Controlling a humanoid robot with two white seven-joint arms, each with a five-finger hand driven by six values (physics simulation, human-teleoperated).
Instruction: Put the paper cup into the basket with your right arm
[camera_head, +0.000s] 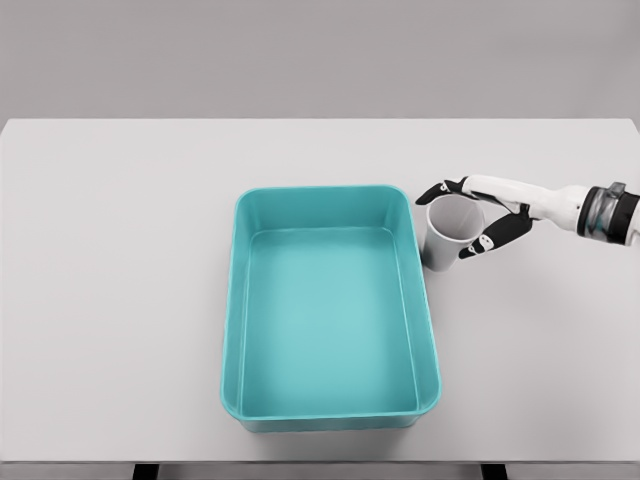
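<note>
A white paper cup (446, 237) stands upright on the table just right of the teal basket's (240, 300) upper right corner. My right hand (468, 215) reaches in from the right edge and wraps the cup's rim, one dark-tipped finger behind it and others in front. The fingers look closed on the cup, which still rests on the table. The basket is a rectangular teal tub with nothing inside. The left arm does not show.
The white table (120, 300) spreads wide around the basket on the left and right. Its front edge runs along the bottom of the picture.
</note>
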